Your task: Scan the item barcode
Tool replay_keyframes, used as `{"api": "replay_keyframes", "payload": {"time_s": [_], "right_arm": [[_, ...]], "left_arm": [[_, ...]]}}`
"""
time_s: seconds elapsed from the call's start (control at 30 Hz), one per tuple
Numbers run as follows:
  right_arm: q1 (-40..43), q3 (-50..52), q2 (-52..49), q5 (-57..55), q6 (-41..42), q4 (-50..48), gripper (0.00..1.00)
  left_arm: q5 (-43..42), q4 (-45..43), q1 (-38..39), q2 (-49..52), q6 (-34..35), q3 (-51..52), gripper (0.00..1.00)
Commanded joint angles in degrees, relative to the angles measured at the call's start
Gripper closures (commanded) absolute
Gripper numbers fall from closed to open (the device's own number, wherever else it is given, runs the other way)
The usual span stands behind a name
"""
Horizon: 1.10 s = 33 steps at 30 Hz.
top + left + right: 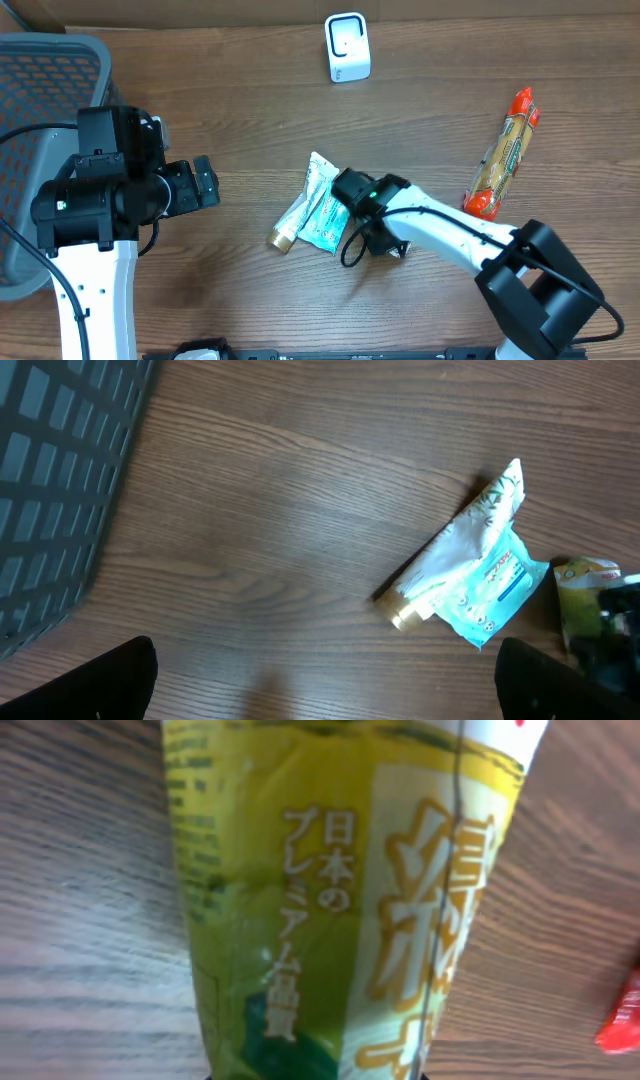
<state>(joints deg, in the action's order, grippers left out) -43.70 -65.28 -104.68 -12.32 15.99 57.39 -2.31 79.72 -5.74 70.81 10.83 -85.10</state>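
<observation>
Now one green-yellow printed pouch, one teal wipes pack. Right end effector low over the pouch, grip unclear; left end effector spread.

The green packet is glossy yellow-green film, with pale Japanese lettering down its face and fine dark print along its left side. It fills the middle of the right wrist view from top to bottom, its surface creased. In the left wrist view only a corner shows at the right edge. The scanner, a small white block with rounded corners, stands at top centre of the overhead frame.
</observation>
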Motion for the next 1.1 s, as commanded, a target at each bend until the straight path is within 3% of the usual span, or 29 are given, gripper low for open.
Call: {"api": "replay_keyframes", "payload": {"time_s": [0.0, 0.2, 0.4, 0.77, 1.07], "right_arm": [[3.76, -2.34, 6.21, 15.37, -4.13, -0.76, 0.89], [16.22, -2.12, 9.4, 52.98, -20.9, -0.72, 0.86], [27.32, 2.8, 9.31, 71.21, -34.29, 0.13, 0.83], [32.2, 7.96, 6.69, 72.3, -37.48, -1.97, 0.82], [32.17, 5.9, 6.91, 64.11, -33.53, -1.62, 0.85]], "left_arm": [[-0.22, -0.22, -0.2, 0.02, 0.98, -0.55, 0.0], [-0.22, -0.22, -0.2, 0.02, 0.98, -0.55, 0.0], [-0.22, -0.22, -0.2, 0.02, 0.98, -0.55, 0.0], [-0.24, -0.24, -0.2, 0.02, 0.98, -0.55, 0.0], [-0.22, -0.22, -0.2, 0.02, 0.98, -0.55, 0.01]]}}
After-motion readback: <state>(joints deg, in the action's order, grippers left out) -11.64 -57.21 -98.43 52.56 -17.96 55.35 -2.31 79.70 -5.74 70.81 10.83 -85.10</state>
